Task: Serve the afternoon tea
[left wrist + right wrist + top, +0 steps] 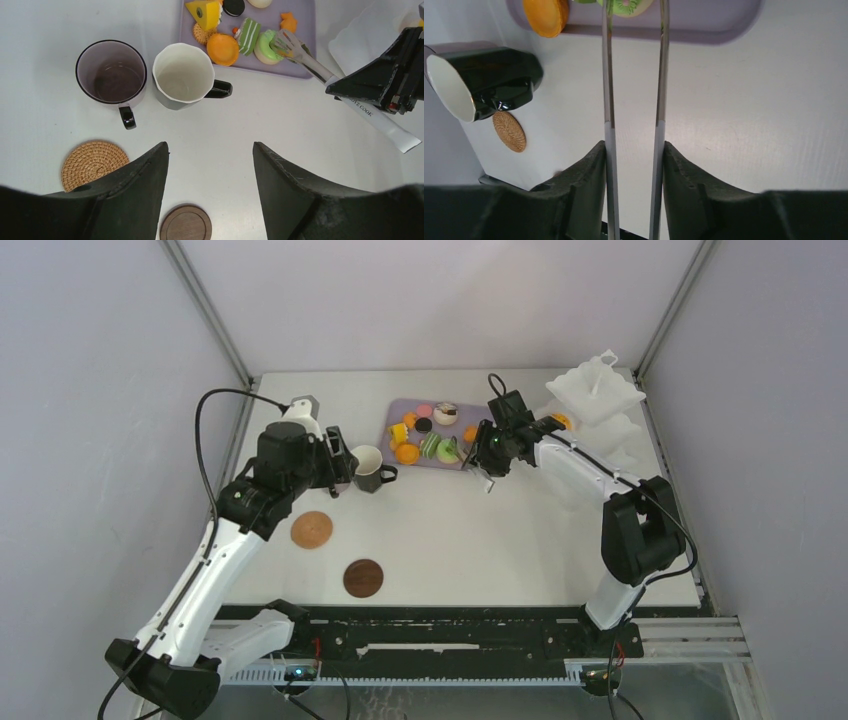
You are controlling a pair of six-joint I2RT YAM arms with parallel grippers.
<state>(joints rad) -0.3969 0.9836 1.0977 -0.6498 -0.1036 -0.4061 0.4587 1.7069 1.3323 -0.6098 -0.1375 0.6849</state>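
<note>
- Currently my right tool (pixel 634 145) is clamped on the long white tongs (pixel 608 75), with one finger pressed against the outside of each arm.
- The tongs' long axis runs from that tool out to the lilac tray (pixel 704 15). In the left wrist view they slant from the tray down to a butt end on my side of the tool.
- Their tips reach the green doughnut (pixel 266 46) at the tray's near edge. The right wrist view cuts the tips off, so I cannot tell whether they pinch it.
- My left tool (pixel 210 147) gapes wide, holding nothing, above the bench (pixel 280 125) on the near side of the mugs.
- The mauve mug (pixel 111 75) and the dark mug (pixel 183 75) with its white inside stand upright just beside each other. Both are empty and sit on the bench itself, left of the tray.
- The mauve mug's handle points toward me, and the dark mug's handle points right.
- Beside the doughnut, the tray holds an orange macaron (pixel 222 49), a green striped piece (pixel 248 35) and a yellow wedge (pixel 205 12). Further sweets are cut off at the frame's top.
- A wicker coaster (pixel 92 162) and a dark wooden coaster (pixel 185 223) lie flat, nearer me than the mugs and apart from each other.
- The white three-tier stand (pixel 598 390) sits in the far right corner, and its tiers are hard to separate, white on white.
- From above, my left arm hides the mauve mug.
</note>
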